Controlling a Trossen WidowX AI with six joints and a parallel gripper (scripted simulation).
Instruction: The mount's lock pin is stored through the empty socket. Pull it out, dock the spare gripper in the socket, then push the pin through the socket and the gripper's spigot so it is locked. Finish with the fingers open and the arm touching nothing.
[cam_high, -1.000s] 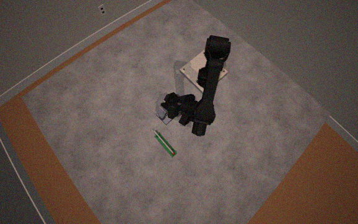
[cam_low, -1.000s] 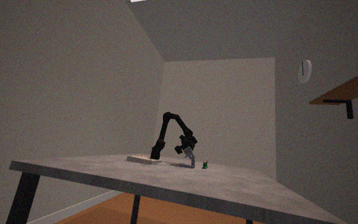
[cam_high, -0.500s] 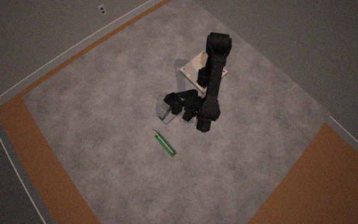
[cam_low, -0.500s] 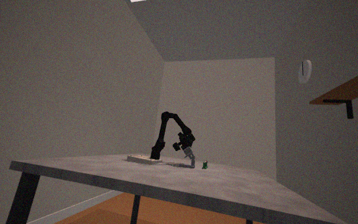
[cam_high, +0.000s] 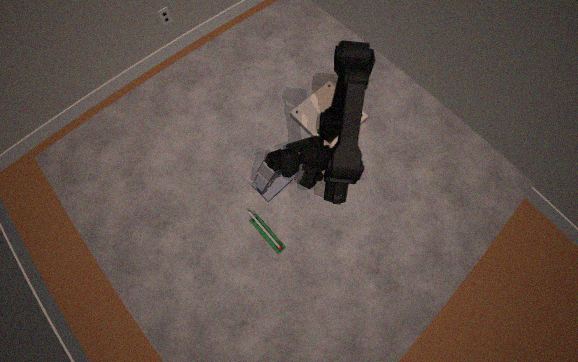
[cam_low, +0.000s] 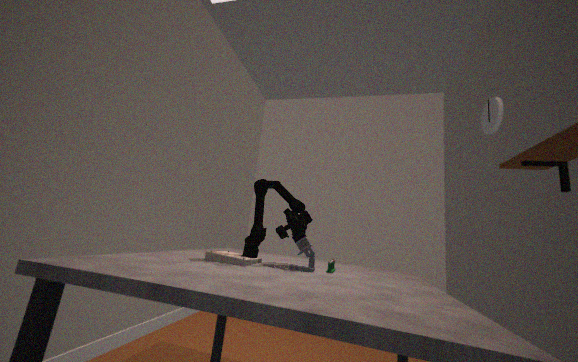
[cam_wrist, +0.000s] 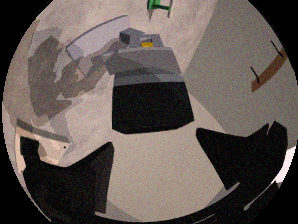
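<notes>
The grey mottled table top (cam_high: 150, 200) carries the black jointed arm (cam_high: 348, 120) on its pale square base plate (cam_high: 301, 114). The arm's own black gripper (cam_wrist: 154, 156) has its fingers spread wide, pinching nothing. Just beyond the fingers, apart from them, stands the grey block-shaped spare gripper (cam_wrist: 143, 70), long axis pointing away. Further away lies the thin lock pin (cam_high: 264, 229) on a green strip (cam_high: 267, 236), lengthwise along it. The socket is hard to make out.

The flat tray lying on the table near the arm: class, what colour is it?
Green; the tray shows best in the top view.
</notes>
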